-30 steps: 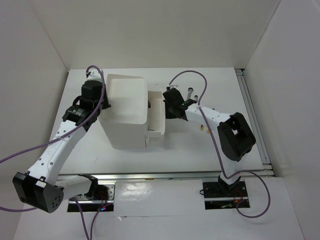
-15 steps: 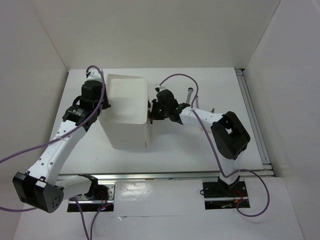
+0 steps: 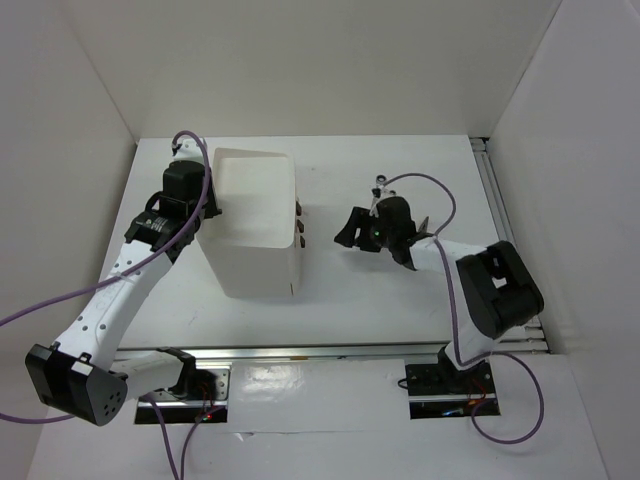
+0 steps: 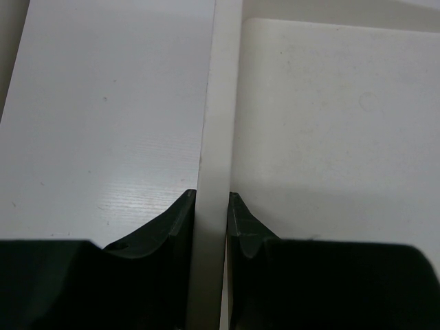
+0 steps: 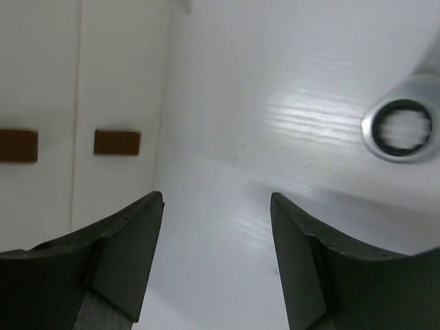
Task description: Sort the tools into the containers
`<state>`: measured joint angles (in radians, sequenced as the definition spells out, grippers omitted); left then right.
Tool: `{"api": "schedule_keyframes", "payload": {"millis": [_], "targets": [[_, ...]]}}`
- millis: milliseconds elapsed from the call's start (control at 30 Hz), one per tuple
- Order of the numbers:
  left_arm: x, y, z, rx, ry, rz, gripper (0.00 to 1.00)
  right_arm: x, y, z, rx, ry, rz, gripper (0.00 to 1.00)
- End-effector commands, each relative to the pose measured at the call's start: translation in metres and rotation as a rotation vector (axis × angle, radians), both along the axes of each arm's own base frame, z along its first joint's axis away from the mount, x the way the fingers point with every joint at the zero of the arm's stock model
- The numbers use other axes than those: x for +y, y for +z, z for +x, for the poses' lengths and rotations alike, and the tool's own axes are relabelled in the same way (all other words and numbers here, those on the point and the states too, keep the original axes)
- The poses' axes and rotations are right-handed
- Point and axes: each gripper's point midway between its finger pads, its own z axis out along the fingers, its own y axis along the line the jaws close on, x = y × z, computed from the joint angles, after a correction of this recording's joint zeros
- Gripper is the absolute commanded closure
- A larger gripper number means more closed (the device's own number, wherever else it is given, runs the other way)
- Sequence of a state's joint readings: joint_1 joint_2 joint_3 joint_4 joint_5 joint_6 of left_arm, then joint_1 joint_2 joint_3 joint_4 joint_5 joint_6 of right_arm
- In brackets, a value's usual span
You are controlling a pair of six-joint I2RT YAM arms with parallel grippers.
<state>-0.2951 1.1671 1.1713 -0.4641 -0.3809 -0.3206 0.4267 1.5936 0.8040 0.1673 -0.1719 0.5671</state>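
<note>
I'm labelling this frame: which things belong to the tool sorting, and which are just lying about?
Job: white drawer box, silver wrench, left gripper shut on the box wall, right gripper open.
Lying about: purple cables, metal rail.

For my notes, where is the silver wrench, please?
Top view: wrench on the table, right of the white box, beside the right gripper.

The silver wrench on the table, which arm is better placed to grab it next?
Right. The right gripper is open, empty and close to the wrench; the left gripper is clamped on the white box wall, across the box from it.
</note>
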Motion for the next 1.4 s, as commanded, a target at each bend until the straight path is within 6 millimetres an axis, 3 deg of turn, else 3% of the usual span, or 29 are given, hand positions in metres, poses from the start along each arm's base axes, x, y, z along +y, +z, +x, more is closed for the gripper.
{"api": "schedule_keyframes", "payload": {"millis": [0, 33, 67, 167, 333, 367, 400, 433, 533, 800, 1000, 1200, 1367], "targets": [[-0.012, -0.038, -0.019, 0.146, -0.025, -0.046, 0.76, 0.054, 0.04, -0.02, -0.184, 0.379, 0.287, 0.29], [-0.012, -0.038, -0.019, 0.146, -0.025, -0.046, 0.75, 0.063, 0.051, -0.018, -0.252, 0.429, 0.334, 0.3], [-0.012, -0.038, -0.019, 0.146, -0.025, -0.046, 0.75, 0.07, 0.042, -0.023, -0.218, 0.479, 0.373, 0.3], [-0.011, -0.038, -0.019, 0.144, -0.017, -0.041, 0.75, 0.085, 0.04, -0.018, -0.233, 0.533, 0.441, 0.32], [-0.011, -0.038, -0.019, 0.144, -0.017, -0.041, 0.74, 0.095, 0.033, -0.01, -0.248, 0.553, 0.517, 0.33], [-0.011, -0.038, -0.019, 0.144, -0.017, -0.041, 0.74, 0.096, 0.023, -0.009, -0.232, 0.547, 0.525, 0.33], [-0.011, -0.038, -0.019, 0.144, -0.017, -0.041, 0.74, 0.098, 0.03, -0.006, -0.277, 0.568, 0.541, 0.33], [-0.011, -0.038, -0.019, 0.144, -0.017, -0.041, 0.74, 0.099, 0.023, -0.007, -0.246, 0.559, 0.548, 0.33], [-0.011, -0.038, -0.019, 0.144, -0.017, -0.041, 0.74, 0.101, 0.029, -0.01, -0.296, 0.586, 0.616, 0.35], [-0.011, -0.038, -0.019, 0.144, -0.017, -0.041, 0.74, 0.115, 0.004, -0.009, -0.244, 0.579, 0.634, 0.36], [-0.011, -0.038, -0.019, 0.144, -0.017, -0.041, 0.74, 0.12, 0.008, -0.001, -0.274, 0.573, 0.684, 0.39], [-0.011, -0.038, -0.019, 0.144, -0.017, -0.041, 0.74, 0.121, 0.005, 0.004, -0.277, 0.564, 0.7, 0.45], [-0.012, -0.038, -0.019, 0.146, -0.025, -0.046, 0.74, 0.122, 0.004, 0.004, -0.291, 0.567, 0.722, 0.61]]}}
